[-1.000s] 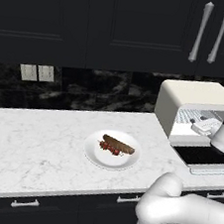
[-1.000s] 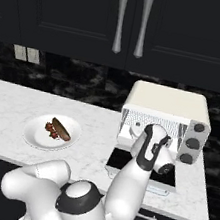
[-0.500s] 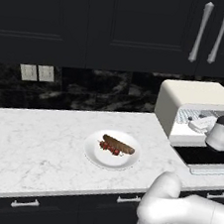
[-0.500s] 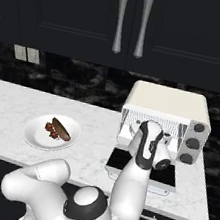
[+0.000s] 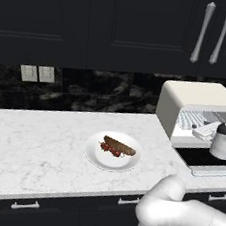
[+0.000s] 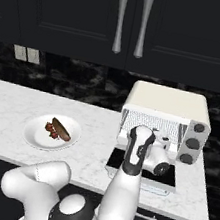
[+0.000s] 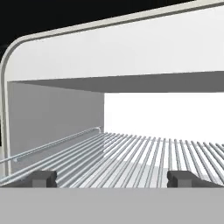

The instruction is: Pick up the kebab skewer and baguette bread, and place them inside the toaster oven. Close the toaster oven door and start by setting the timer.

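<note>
A: So, where do things stand with the food?

B: Nothing is loaded yet. The short kebab skewer with red and dark brown chunks (image 5: 110,148) and the slim dark brown baguette bread (image 5: 120,145) both lie on the round white plate (image 5: 95,155) in the middle of the left base view, on the white marble counter (image 5: 34,150). In the right base view the same plate sits at the left centre.

A: And the oven?

B: The cream-beige rounded toaster oven (image 6: 167,100) stands at the right of the counter, well apart from the plate. Its dark glass toaster oven door (image 6: 164,174) is folded down flat in front, so the cavity is open. The silver wire rack (image 7: 144,157) inside looks bare in the hand view.

A: What is the arm doing?

B: The two-finger gripper (image 7: 116,178) points into the oven mouth, low at the rack's front edge. Its dark fingertips (image 7: 41,178) stand wide apart with nothing between them.

A: So how much is left?

B: By my reading, nearly all of it. Opening the door seems to be the one step behind us. Both foods must go onto the rack, then the door needs lifting shut, and the dark round knobs (image 6: 192,143) on the right panel need a turn for the timer.
</note>
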Available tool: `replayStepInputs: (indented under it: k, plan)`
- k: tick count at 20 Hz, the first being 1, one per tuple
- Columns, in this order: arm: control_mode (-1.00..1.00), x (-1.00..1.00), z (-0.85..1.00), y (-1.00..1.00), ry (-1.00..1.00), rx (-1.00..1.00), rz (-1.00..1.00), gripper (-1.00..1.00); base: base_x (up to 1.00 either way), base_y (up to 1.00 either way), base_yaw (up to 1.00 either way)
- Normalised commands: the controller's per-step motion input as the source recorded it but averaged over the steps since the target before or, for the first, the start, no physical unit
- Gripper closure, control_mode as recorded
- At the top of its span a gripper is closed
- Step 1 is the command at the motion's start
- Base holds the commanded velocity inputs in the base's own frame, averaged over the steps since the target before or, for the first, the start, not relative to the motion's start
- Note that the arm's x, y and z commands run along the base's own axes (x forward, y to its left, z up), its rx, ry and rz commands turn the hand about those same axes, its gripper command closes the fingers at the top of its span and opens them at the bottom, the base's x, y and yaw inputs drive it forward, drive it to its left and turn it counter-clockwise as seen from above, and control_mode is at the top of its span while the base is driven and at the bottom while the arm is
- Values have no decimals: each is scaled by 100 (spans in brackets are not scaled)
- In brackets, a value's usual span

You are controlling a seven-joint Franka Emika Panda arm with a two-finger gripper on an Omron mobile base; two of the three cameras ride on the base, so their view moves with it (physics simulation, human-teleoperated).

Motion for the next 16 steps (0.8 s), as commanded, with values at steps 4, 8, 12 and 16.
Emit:
replayStepInputs:
  k: [4,8,12,16]
  plan:
    - [-100,-53,-49,-26,28,0,0,-100,0,0,0]
    - [-100,-69,-54,-30,22,0,0,-100,0,0,0]
    - [-100,-83,-52,-29,17,0,0,-100,0,0,0]
    - [-100,-91,-41,-33,19,0,0,-100,0,0,0]
